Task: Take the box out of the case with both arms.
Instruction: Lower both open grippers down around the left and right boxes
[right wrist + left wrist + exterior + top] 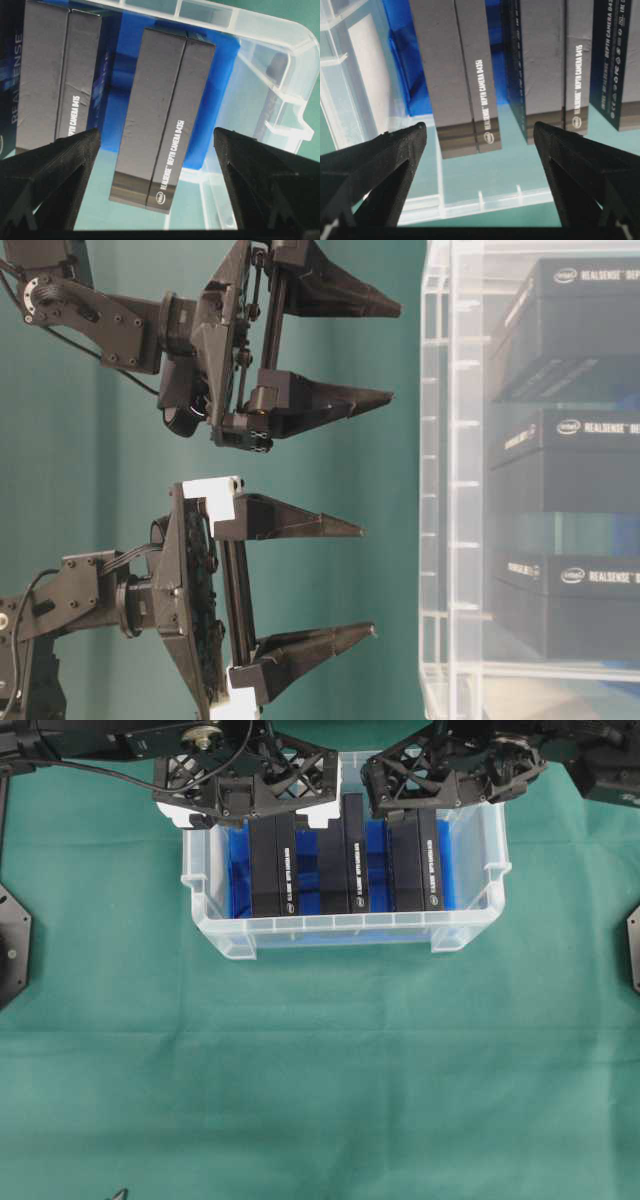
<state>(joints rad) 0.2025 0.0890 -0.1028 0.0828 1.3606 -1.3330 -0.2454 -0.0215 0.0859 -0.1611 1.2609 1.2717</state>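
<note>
The clear case [350, 925] with blue lining holds three black boxes standing on edge: left [272, 865], middle [345, 860] and right [417, 860]. My left gripper [262, 805], the one with white parts, hangs open over the far end of the left box [460, 75] and holds nothing. My right gripper [430, 802] is open over the far end of the right box [165, 115], also holding nothing. In the table-level view both grippers [367, 580] [396, 352] point at the case [440, 490] with a gap between their tips and its rim.
Green cloth [320, 1070] covers the table all around the case. Black arm bases sit at the left edge [12, 945] and right edge [633, 945]. The case has handle lugs on its sides [497, 872].
</note>
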